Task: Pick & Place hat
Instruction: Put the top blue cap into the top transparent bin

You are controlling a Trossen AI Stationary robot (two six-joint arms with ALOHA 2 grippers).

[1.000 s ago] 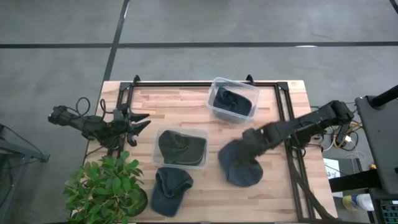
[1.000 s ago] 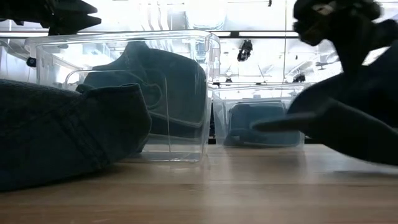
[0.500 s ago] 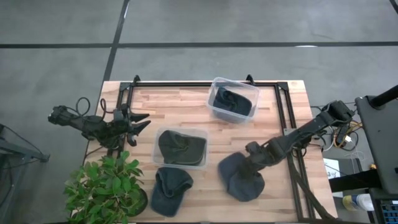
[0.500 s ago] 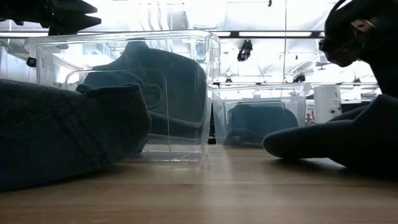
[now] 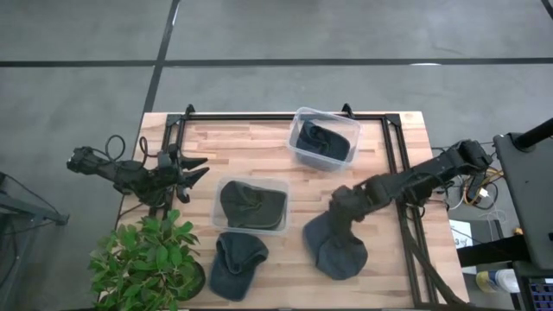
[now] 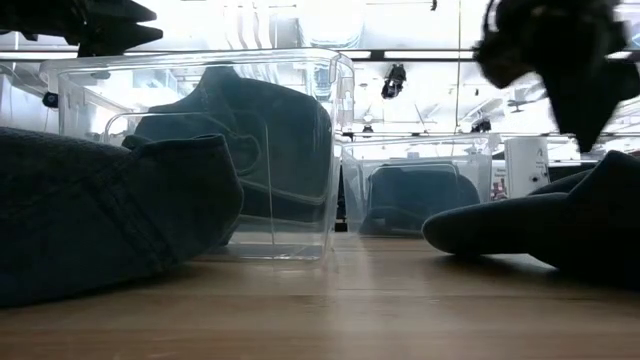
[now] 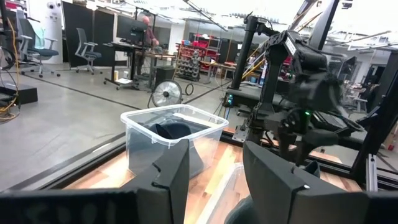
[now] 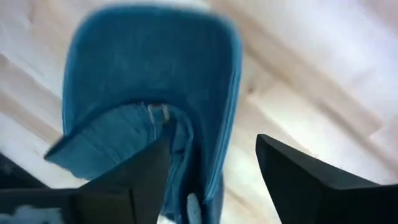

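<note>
On the table's [image 5: 259, 138] near right part in the high view, the right gripper [image 5: 344, 206] hangs over the upper edge of a dark hat [image 5: 335, 244] lying flat on the wood. Two clear bins are already filled, by the look of it: the far bin [image 5: 324, 138] and the middle bin [image 5: 251, 205] each hold a dark hat. This hat and another loose hat [image 5: 236, 263] at the near edge, beside a potted plant [image 5: 147, 259], are still out, so I judge the job about half done. The left gripper [image 5: 186, 171] waits at the left edge, well clear.

From the low view, the right gripper [image 6: 560, 55] is raised above the hat [image 6: 540, 225], which rests on the table; nothing appears lifted. The middle bin [image 6: 200, 150] stands behind the other loose hat.

The left wrist view shows the left gripper's fingers [image 7: 171, 177] spread with nothing between them, the far bin [image 7: 171, 140] ahead.

In the right wrist view, the right fingers [image 8: 298, 180] stand apart, straddling the hat's [image 8: 155, 93] folded cloth without closing on it. Both bins look occupied, which may complicate placing it.
</note>
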